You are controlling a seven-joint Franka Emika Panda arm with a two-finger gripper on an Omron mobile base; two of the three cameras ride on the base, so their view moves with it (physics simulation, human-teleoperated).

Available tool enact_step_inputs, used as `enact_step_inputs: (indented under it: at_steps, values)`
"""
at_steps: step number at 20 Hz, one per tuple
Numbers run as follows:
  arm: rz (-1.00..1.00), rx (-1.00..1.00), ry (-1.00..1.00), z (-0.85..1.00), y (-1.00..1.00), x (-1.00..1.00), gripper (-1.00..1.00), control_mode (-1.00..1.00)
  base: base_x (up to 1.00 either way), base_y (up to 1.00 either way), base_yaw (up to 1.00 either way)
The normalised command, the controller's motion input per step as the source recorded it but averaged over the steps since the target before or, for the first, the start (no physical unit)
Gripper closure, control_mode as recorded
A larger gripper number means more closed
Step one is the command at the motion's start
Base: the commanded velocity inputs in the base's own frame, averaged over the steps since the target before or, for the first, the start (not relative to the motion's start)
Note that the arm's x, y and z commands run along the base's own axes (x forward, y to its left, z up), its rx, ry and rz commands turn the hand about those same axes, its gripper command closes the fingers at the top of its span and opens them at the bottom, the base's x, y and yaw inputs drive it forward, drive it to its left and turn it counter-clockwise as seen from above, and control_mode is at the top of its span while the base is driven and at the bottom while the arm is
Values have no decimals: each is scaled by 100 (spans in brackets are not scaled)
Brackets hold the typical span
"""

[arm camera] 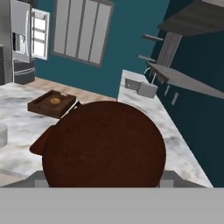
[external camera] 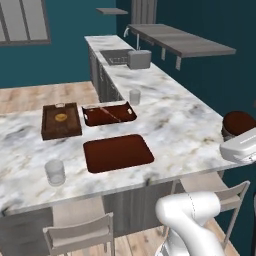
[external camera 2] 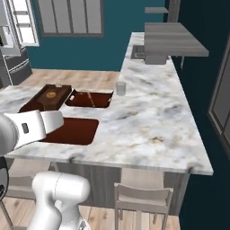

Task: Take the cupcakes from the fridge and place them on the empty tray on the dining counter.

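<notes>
A dark brown round cupcake (external camera: 239, 121) sits in my gripper (external camera: 233, 136), which is shut on it in front of the dining counter (external camera: 170, 125). In the hand view the cupcake (arm camera: 104, 144) looms close and hides the fingertips. The empty tray (external camera: 118, 152) lies flat and reddish-brown near the counter's front edge, ahead of the gripper and slightly to its left; my forearm covers its left part in the right base view (external camera 2: 76, 130). The fridge (external camera 2: 13, 40) stands far off at the left with a door open on a white interior (arm camera: 38, 35).
Behind the empty tray lie a handled tray (external camera: 109, 114) and a deep wooden box tray (external camera: 61, 120) with a small tan thing in it. Clear glasses stand at the front left (external camera: 55, 172) and further back (external camera: 134, 96). A toaster (external camera: 139, 59) sits by the sink. Chairs (external camera: 80, 232) line the near side.
</notes>
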Motion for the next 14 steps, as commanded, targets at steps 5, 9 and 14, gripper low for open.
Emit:
enact_step_inputs:
  at_steps: [5,9,14]
  values:
    - [0,0,0,0,0,0,100,100,100,31,0]
    - [0,0,0,0,0,0,100,100,100,26,-6]
    - [0,0,0,0,0,0,100,100,100,41,-32]
